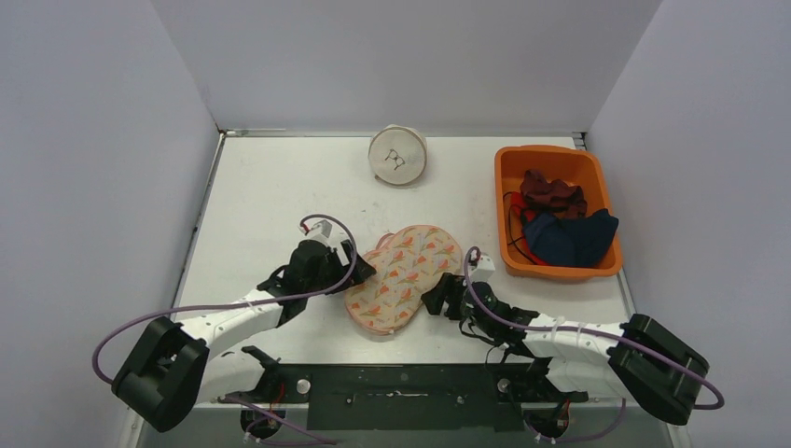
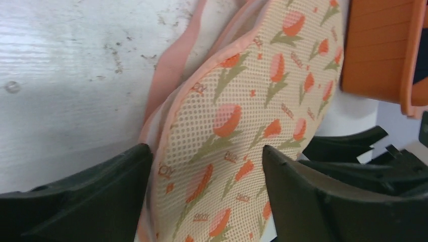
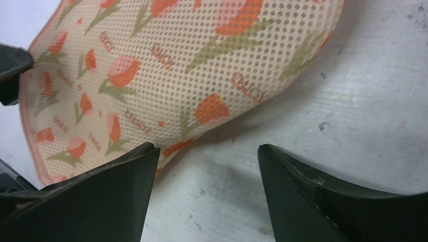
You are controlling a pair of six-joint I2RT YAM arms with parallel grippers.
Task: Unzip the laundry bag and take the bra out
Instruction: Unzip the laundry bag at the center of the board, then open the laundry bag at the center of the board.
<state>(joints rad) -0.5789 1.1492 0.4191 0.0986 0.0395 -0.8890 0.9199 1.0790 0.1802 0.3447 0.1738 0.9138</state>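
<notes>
The laundry bag (image 1: 403,277) is a flat oval mesh pouch printed with orange tulips and trimmed in pink, lying mid-table. No zipper pull shows, and the bra is hidden. My left gripper (image 1: 362,271) is at the bag's left rim. In the left wrist view it stands open (image 2: 206,147), with the bag's edge (image 2: 237,121) between its fingers. A pink fabric band (image 2: 171,70) lies along that edge. My right gripper (image 1: 434,297) is at the bag's near right rim. It is open (image 3: 208,146) over bare table, with the bag (image 3: 166,65) just beyond its left finger.
An orange basket (image 1: 508,168) at the right holds dark red and navy clothes. A white round object (image 1: 397,155) stands near the back wall. Grey walls close off the left, back and right sides of the table.
</notes>
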